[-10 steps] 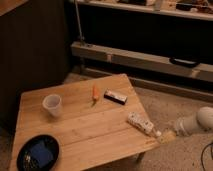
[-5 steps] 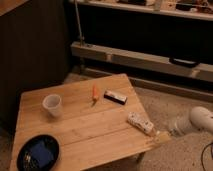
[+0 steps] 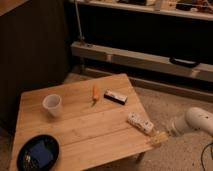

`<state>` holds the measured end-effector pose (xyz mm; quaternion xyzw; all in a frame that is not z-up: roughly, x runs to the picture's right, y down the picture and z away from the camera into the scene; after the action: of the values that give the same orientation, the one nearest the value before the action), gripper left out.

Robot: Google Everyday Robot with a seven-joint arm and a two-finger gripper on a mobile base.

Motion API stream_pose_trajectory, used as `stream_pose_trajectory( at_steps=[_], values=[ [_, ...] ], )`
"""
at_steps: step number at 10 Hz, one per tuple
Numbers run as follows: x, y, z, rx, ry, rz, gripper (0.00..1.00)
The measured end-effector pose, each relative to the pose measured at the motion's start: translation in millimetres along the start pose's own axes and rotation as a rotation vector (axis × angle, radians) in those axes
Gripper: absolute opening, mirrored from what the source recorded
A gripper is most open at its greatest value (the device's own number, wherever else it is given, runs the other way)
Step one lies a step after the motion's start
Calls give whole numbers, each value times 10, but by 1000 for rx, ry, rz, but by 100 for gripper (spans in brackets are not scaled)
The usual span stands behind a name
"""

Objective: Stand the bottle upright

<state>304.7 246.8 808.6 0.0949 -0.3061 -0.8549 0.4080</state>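
Observation:
The bottle (image 3: 140, 123) lies on its side near the right edge of the wooden table (image 3: 85, 127). It is whitish with a speckled label, and its narrow end points toward the table's front right corner. My gripper (image 3: 159, 137) is at that corner, just past the bottle's narrow end, at the tip of my white arm (image 3: 196, 121), which reaches in from the right. It holds nothing that I can see.
A translucent white cup (image 3: 52, 105) stands at the left of the table. An orange stick-like item (image 3: 94, 92) and a flat dark-and-white box (image 3: 115, 96) lie near the far edge. A black plate (image 3: 24, 150) holding a blue object sits at the front left corner. A dark shelf unit (image 3: 150, 55) stands behind.
My arm has shifted slightly to the left, beside the table's corner. The bottle and the other objects have not moved.

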Motion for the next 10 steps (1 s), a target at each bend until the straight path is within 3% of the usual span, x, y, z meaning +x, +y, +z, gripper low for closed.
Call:
stream_pose_trajectory(
  at_steps=[6,9,10],
  values=[
    [-72,6,121,-1,-24,6,79],
    [-112,-1,138,3,-33,11,54],
    [-111,-2,124,2,-36,13,52]
  ],
)
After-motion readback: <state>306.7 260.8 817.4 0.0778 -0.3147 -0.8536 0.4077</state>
